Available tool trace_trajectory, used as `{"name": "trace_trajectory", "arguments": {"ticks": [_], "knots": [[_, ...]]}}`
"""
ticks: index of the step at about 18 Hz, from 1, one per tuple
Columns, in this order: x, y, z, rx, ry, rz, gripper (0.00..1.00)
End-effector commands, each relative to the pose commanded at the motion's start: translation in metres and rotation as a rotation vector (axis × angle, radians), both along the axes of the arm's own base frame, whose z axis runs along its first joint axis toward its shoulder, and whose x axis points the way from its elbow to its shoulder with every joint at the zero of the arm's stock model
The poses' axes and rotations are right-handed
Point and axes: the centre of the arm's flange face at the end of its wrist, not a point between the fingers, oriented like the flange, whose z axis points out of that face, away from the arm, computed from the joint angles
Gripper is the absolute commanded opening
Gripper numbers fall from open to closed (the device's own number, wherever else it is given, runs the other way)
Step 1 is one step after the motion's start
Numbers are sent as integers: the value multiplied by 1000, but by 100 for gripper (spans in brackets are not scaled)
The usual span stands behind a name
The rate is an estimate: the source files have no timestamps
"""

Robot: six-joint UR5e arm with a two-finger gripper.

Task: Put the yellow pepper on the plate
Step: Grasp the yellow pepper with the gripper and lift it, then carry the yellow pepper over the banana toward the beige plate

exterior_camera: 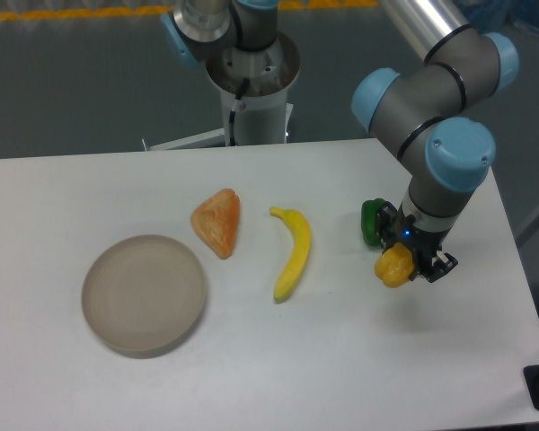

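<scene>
Five items occupy the white tabletop (341,359). Nearest, at the left, lies the plate (144,293). At the right, the end effector (406,265) pinches the yellow pepper (394,267), well apart from the plate. Between them lie the banana (292,253) and an orange-pink wedge (217,222). A green pepper (372,223) sits just behind the end effector.
</scene>
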Motion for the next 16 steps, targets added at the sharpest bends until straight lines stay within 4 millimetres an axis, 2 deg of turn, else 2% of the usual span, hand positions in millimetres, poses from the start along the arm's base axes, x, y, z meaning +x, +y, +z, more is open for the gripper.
{"name": "trace_trajectory", "arguments": {"ticks": [3,5,8,9,10,12,14,16], "knots": [[1,0,1,1,1,-2,0],[5,5,-8,-9,-9,-9,0],[27,18,-5,-6,-5,-43,0],[41,24,-2,-4,-3,-51,0],[59,33,-1,-5,-3,-49,0],[111,55,2,-2,-5,3,0],[166,73,4,6,-20,1,0],[233,88,0,-5,-28,-20,1]]}}
